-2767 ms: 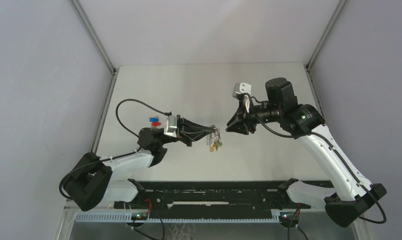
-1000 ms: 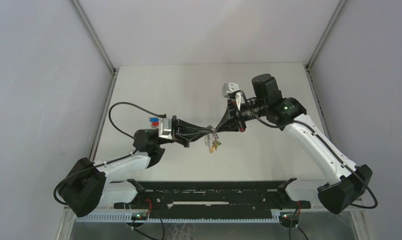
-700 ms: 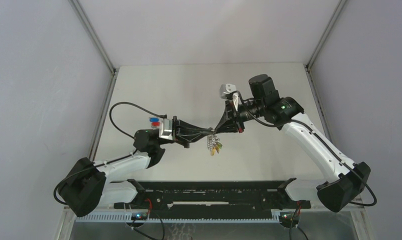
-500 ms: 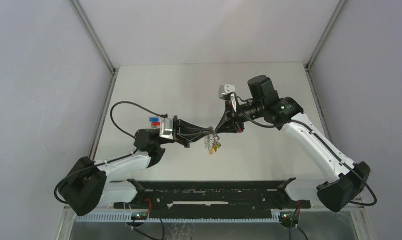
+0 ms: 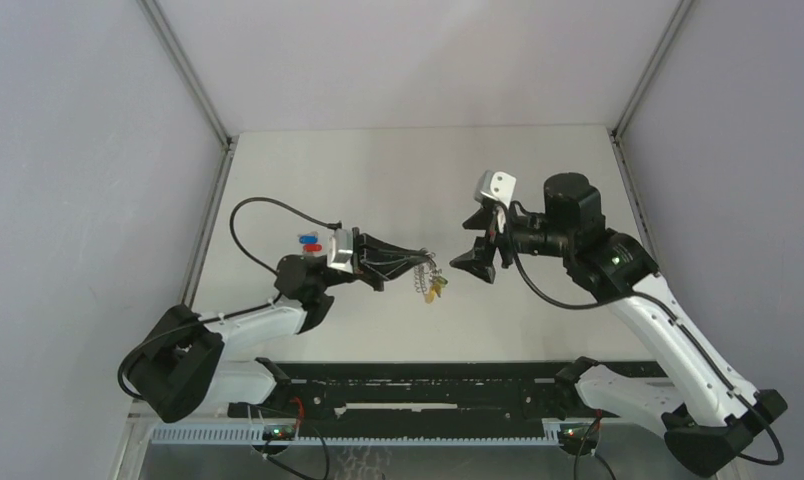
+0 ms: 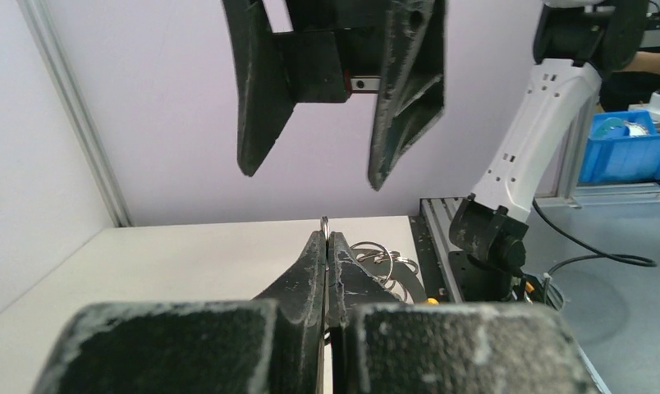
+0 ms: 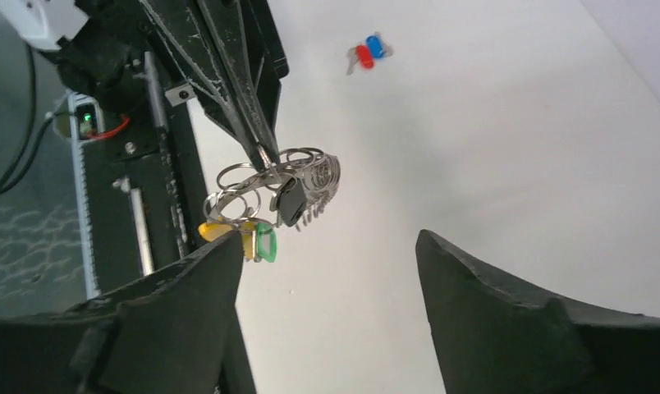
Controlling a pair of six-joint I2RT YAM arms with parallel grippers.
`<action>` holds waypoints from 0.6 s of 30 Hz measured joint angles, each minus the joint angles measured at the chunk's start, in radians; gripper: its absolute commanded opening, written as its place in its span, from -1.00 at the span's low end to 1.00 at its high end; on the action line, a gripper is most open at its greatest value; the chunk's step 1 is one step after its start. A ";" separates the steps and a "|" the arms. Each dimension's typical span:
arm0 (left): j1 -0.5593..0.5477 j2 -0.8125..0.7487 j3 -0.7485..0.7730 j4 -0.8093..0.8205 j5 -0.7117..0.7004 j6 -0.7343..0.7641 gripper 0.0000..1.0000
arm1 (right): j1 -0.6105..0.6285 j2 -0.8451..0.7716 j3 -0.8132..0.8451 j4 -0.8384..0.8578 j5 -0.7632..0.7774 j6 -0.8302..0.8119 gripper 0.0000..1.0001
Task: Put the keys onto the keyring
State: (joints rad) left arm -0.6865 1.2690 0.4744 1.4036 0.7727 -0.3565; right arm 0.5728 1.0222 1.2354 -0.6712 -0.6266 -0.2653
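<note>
The left gripper [image 5: 422, 260] pinches the keyring [image 7: 265, 185] aloft, with the black-headed key [image 7: 291, 202] hanging among its rings. The right gripper [image 5: 460, 245] gapes wide and empty near it. Blue and red keys [image 7: 366, 53] lie on the table [image 5: 398, 170].

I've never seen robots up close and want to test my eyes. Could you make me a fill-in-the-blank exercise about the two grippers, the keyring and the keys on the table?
The left gripper is ____ on a ring of the keyring.
The right gripper stands open and holds ____.
Beside the yellow tag on the keyring hangs a ____ tag.
The pair of keys lying on the table has one blue head and one ____ head.
Missing words: shut, nothing, green, red.
</note>
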 measured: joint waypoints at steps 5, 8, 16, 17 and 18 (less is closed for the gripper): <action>0.011 -0.009 0.000 -0.061 -0.041 0.011 -1.00 | 0.002 -0.077 -0.122 0.137 0.017 0.043 1.00; 0.013 -0.033 -0.001 -0.124 -0.073 0.030 -1.00 | 0.011 -0.077 -0.179 0.204 0.032 0.071 1.00; 0.013 -0.097 -0.001 -0.319 -0.207 0.091 -1.00 | 0.060 -0.069 -0.236 0.321 0.169 0.127 0.99; 0.013 -0.099 -0.001 -0.348 -0.232 0.098 -1.00 | 0.064 -0.077 -0.251 0.344 0.188 0.134 0.97; 0.013 -0.099 0.000 -0.372 -0.255 0.106 -0.99 | 0.065 -0.087 -0.268 0.362 0.203 0.141 0.96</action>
State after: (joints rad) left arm -0.6739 1.1698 0.4747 1.0313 0.5179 -0.2508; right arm 0.6380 0.9348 0.9672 -0.3092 -0.4232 -0.1242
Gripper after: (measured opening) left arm 0.008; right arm 0.997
